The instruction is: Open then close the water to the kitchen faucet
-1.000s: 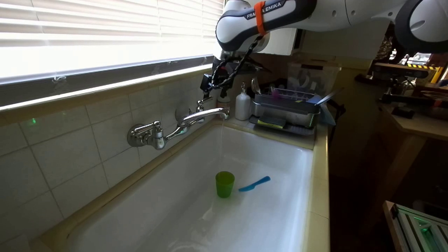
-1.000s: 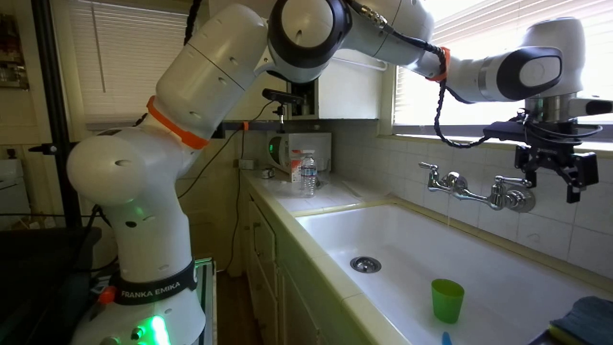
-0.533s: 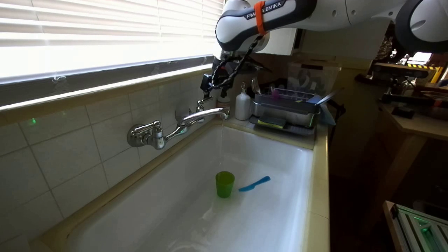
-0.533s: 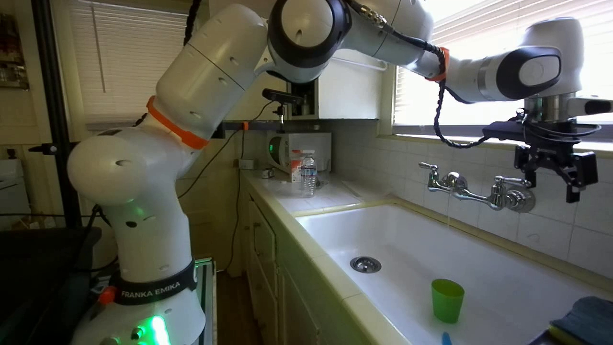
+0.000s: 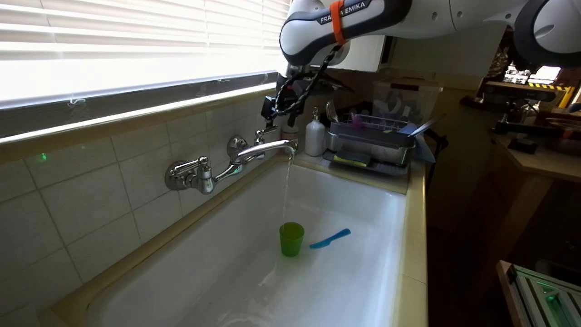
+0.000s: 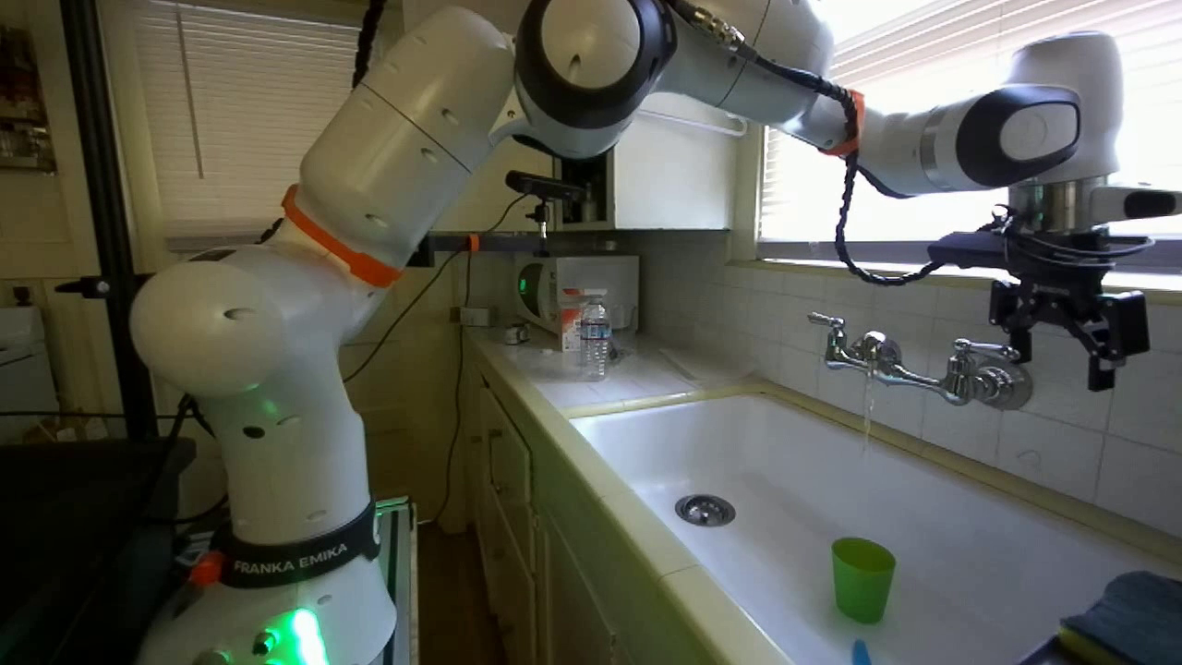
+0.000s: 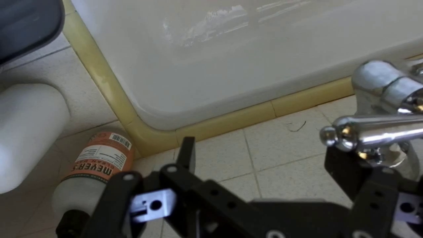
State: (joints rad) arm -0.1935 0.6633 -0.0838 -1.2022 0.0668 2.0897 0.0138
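A: What's different from a second ago?

B: The water. It was a thin trickle; now both exterior views show a fuller stream. The arm has barely shifted.

A: So the opening half is finished?

B: Nearly, I'd guess. Closing is still to come.

A: Where's the tap exactly?

B: The kitchen faucet is fixed to the tiled wall, its spout reaching over the sink. In an exterior view the jaws stand at its right-hand handle.

A: Gripping it?

B: No. The wrist view has the jaws wide apart, holding nothing. The handle's tip overlaps the jaw on the right, probably touching. I take it for a push rather than a grip.

A: And room to move?

B: Mostly out over the sink. The wall is close behind, and in the wrist view a labelled bottle shows near the left jaw, a white dispenser farther left. Closing may mean coming round to the handle's other side; a wide swing left could knock that bottle.

A: The green cup?

B: Upright in the sink, below the spout. I can't tell whether the water lands inside it.
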